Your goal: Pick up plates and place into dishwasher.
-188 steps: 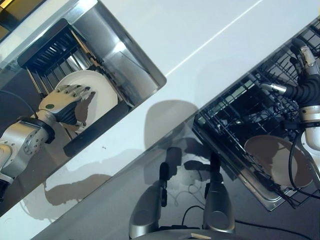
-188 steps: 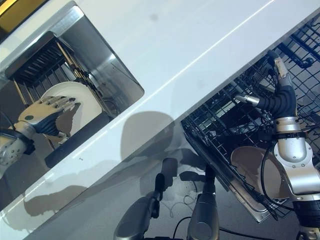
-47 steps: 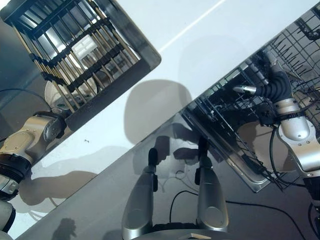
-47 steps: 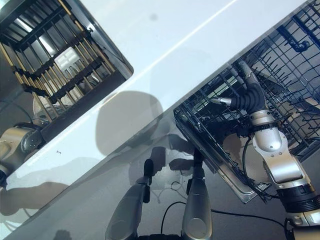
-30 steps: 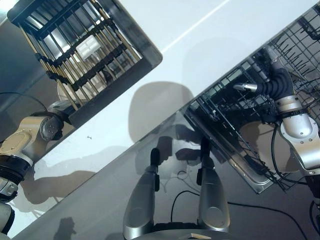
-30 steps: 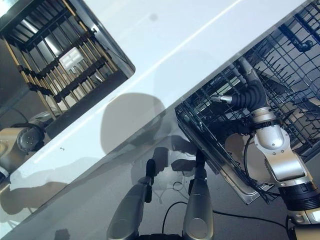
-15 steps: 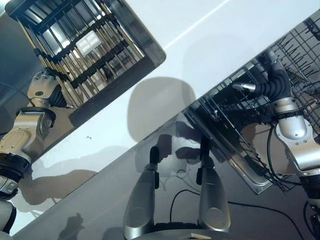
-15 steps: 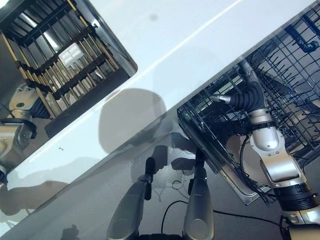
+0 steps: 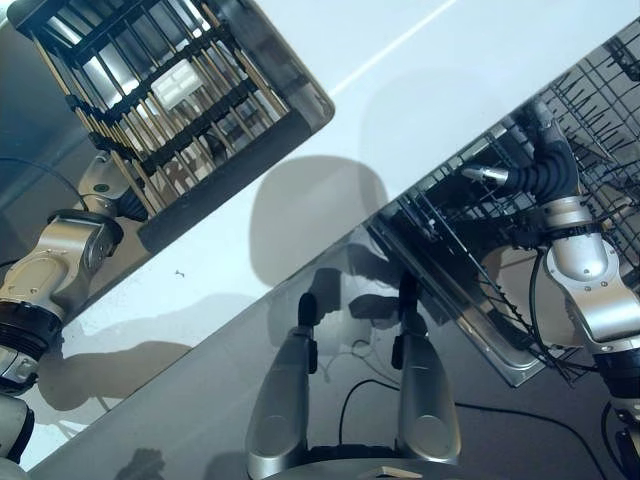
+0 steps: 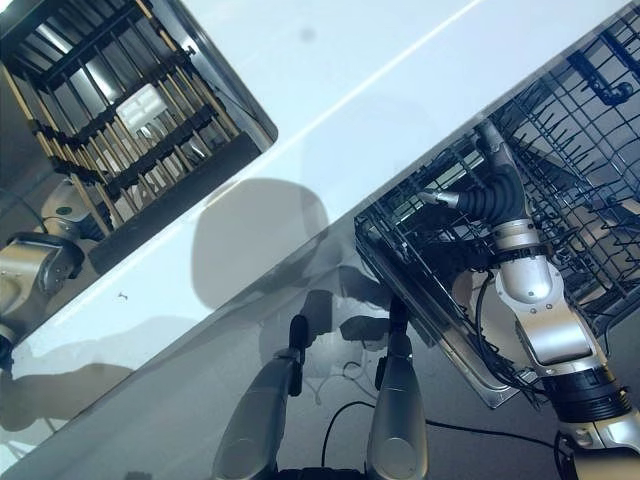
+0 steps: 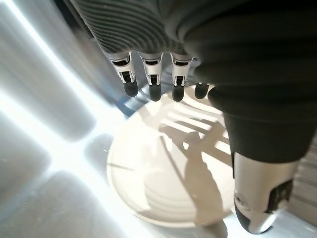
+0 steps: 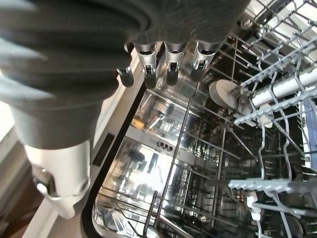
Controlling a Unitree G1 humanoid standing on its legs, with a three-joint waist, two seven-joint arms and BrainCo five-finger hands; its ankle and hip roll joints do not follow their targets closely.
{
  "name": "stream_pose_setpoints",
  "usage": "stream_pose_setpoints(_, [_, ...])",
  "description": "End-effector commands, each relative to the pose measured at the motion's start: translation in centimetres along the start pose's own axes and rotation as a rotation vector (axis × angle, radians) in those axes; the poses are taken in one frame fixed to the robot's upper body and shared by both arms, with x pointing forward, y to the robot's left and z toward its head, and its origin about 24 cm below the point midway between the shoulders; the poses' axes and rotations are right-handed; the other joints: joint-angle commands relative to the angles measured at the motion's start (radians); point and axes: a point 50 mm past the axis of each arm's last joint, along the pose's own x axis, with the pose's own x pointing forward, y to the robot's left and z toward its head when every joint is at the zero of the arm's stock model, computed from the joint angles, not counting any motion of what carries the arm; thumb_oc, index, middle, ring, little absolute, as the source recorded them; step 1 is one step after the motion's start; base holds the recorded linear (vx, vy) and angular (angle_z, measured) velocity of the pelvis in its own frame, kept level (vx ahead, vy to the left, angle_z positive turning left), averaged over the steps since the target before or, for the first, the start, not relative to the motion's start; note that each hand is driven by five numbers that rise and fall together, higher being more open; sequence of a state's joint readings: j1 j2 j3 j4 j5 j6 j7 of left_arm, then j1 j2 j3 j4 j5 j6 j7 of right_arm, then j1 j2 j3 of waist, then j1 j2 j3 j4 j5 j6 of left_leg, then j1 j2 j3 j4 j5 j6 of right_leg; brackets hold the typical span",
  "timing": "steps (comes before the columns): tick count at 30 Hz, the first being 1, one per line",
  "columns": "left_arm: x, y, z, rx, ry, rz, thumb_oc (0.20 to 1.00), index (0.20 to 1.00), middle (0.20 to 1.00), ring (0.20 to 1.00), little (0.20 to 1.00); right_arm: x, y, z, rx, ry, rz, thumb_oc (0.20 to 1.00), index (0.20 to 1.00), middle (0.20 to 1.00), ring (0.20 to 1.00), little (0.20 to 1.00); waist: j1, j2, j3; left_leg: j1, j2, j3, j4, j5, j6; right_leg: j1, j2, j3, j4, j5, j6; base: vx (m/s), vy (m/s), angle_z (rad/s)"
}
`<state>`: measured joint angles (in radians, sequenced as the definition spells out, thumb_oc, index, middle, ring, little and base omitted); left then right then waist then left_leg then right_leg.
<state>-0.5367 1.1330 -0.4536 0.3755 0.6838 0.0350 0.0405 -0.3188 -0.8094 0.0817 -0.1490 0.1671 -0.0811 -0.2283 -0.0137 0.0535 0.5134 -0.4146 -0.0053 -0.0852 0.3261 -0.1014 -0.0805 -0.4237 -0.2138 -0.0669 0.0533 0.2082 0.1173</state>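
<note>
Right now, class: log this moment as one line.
left robot hand: open over white plate | right robot hand: open, in dishwasher rack

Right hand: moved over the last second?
No. The right hand stays at the same spot over the dishwasher rack, just inside its front edge.
</note>
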Motion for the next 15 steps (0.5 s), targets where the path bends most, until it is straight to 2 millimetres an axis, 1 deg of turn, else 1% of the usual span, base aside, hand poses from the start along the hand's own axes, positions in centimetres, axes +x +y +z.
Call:
stream_pose_setpoints(1, [-1.2, -5.2, 3.4, -0.128, -0.103, -0.221, 1.000, 1.000, 1.000, 1.000, 1.000, 0.9, -1.8, 3.2, -0.014, -0.160, -0.062, 1.000, 1.000, 1.000, 1.000, 1.000, 0.024, -0.040, 0.007, -0.009, -0.012, 0.020, -0.151, 0.153, 0.057, -0.003, -0.038, 0.034, 0.127, -0.057, 0.052, 0.00, 0.042, 0.00])
stream_pose_setpoints(3, [-1.3, -5.3, 3.5, -0.146, -0.108, -0.255, 1.000, 1.000, 1.000, 1.000, 1.000, 0.9, -1.9, 3.2, -0.019, -0.160, -0.060, 1.000, 1.000, 1.000, 1.000, 1.000, 0.023, -0.034, 0.007, -0.008, -0.012, 0.021, -0.151, 0.154, 0.057, -0.003, -0.041, 0.035, 0.126, -0.056, 0.052, 0.00, 0.017, 0.00])
stream_pose_setpoints(6, [-1.4, -5.4, 3.1, -0.145, -0.086, -0.239, 1.000, 1.000, 1.000, 1.000, 1.000, 0.9, -2.1, 3.2, -0.021, -0.161, -0.056, 1.000, 1.000, 1.000, 1.000, 1.000, 0.023, -0.030, 0.007, -0.006, -0.012, 0.022, -0.151, 0.152, 0.058, -0.001, -0.041, 0.035, 0.127, -0.059, 0.051, 0.00, 0.000, 0.00])
stream_pose_setpoints(10, [-1.2, -4.3, 1.9, -0.089, 0.014, -0.095, 1.000, 1.000, 1.000, 1.000, 1.000, 0.9, -2.2, 3.2, -0.022, -0.161, -0.058, 1.000, 1.000, 1.000, 1.000, 1.000, 0.025, -0.033, 0.007, -0.020, -0.011, 0.020, -0.145, 0.152, 0.057, -0.010, -0.041, 0.033, 0.130, -0.060, 0.051, 0.00, 0.000, 0.00])
stream_pose_setpoints(13, [-0.9, -3.3, 0.8, -0.086, 0.098, 0.023, 1.000, 1.000, 1.000, 1.000, 1.000, 0.8, -2.0, 3.1, -0.011, -0.155, -0.068, 1.000, 1.000, 1.000, 1.000, 1.000, 0.030, -0.047, 0.007, -0.035, -0.009, 0.016, -0.143, 0.153, 0.057, -0.020, -0.036, 0.027, 0.129, -0.060, 0.051, -0.01, -0.038, 0.00])
stream_pose_setpoints(15, [-0.7, -3.0, 0.5, -0.070, 0.139, 0.071, 1.000, 1.000, 1.000, 1.000, 1.000, 0.9, -1.7, 2.9, -0.004, -0.152, -0.074, 1.000, 1.000, 1.000, 1.000, 1.000, 0.032, -0.058, 0.007, -0.046, -0.009, 0.012, -0.143, 0.155, 0.057, -0.028, -0.032, 0.023, 0.129, -0.057, 0.050, -0.01, -0.081, 0.01])
